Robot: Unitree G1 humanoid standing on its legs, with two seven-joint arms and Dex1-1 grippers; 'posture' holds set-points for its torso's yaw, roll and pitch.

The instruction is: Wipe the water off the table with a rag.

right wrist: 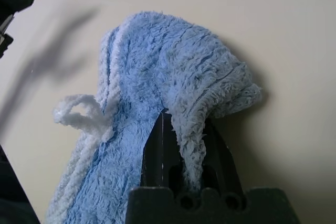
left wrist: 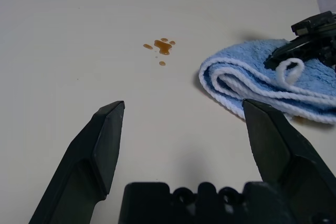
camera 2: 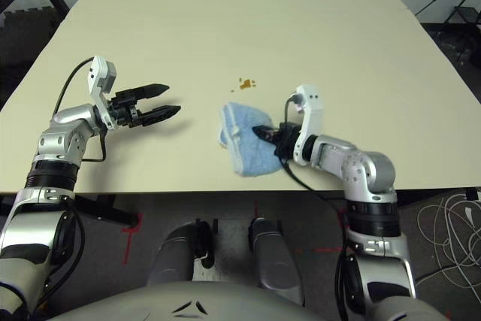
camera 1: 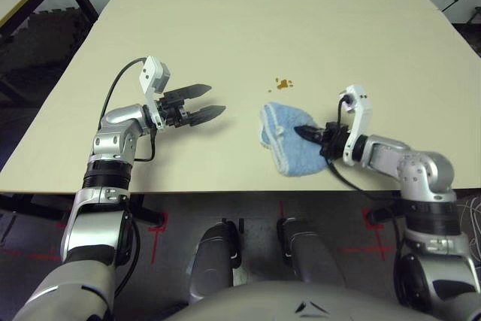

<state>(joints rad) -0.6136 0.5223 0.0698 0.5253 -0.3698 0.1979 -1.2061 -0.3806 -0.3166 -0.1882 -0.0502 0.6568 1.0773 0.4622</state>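
Water point(camera 1: 283, 82): small amber cluster of drops on the table point(camera 1: 225, 20), toward the near edge, roughly mid-width. Not wiped yet.

Rag point(camera 1: 289, 139): folded blue terry cloth, flat on the table just nearer the front edge than the drops, apart from them. White hanging loop sticks out on one side.

Right gripper point(right wrist: 184, 145): fingers clamped on a pinched-up fold of the rag, cloth bunched between them. Looks like a hold for dragging, so the bulk of the rag stays flat and acts as the wiping pad.

Left gripper point(camera 1: 197, 105): fingers spread, holding nothing, hovering over bare table off to the rag's left and pointing toward it. Probably parked out of the wipe path.

Next, I'd guess: push the rag away from the front edge, over the drops.
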